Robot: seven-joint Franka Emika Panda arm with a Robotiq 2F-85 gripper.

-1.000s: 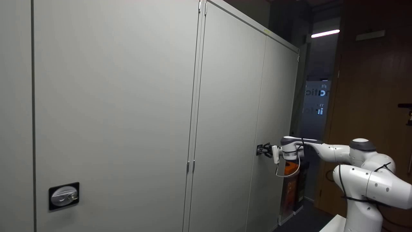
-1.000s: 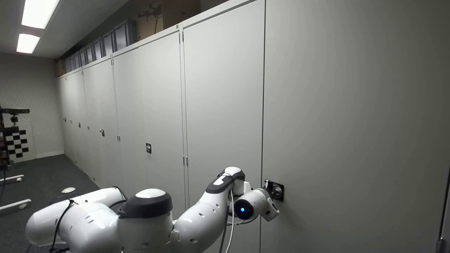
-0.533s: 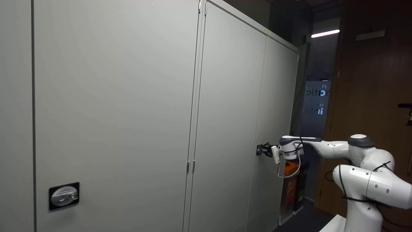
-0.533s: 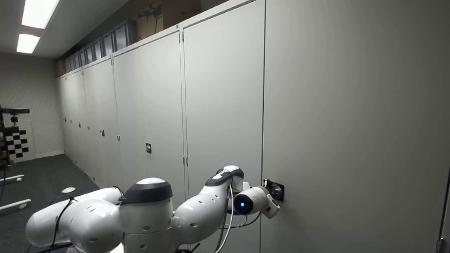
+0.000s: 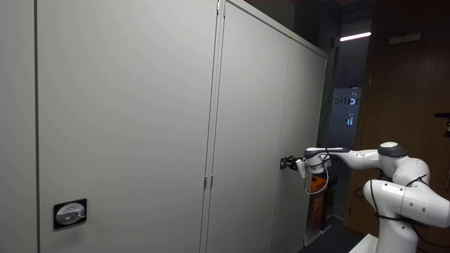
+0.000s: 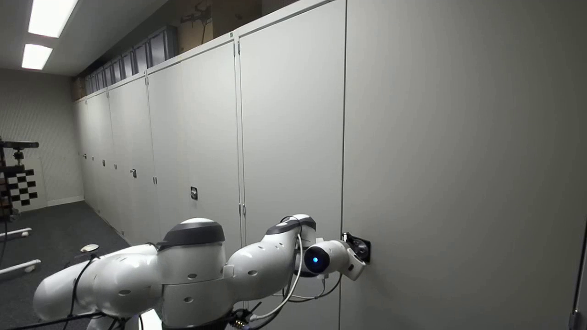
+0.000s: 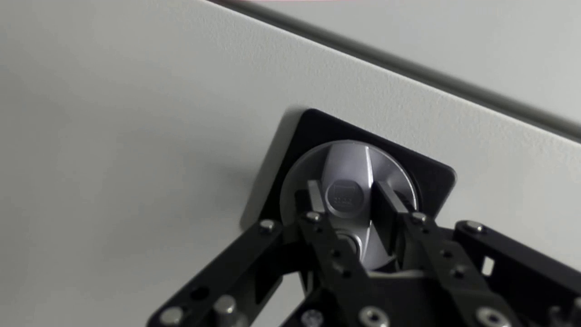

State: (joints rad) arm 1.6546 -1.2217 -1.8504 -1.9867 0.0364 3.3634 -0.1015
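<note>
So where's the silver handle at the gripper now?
In the wrist view, the silver handle sits right of centre on its black plate, between the fingers of the gripper and below the door seam.

Silver cabinet handle point(image 7: 346, 194), round, black-backed (center raised)

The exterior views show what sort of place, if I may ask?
Probably a robotics lab or storage area: a row of tall cabinets, a checkerboard panel and a robot arm suggest so.

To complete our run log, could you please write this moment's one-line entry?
pincer: closed on knob; plate: behind knob; door: shut
</note>
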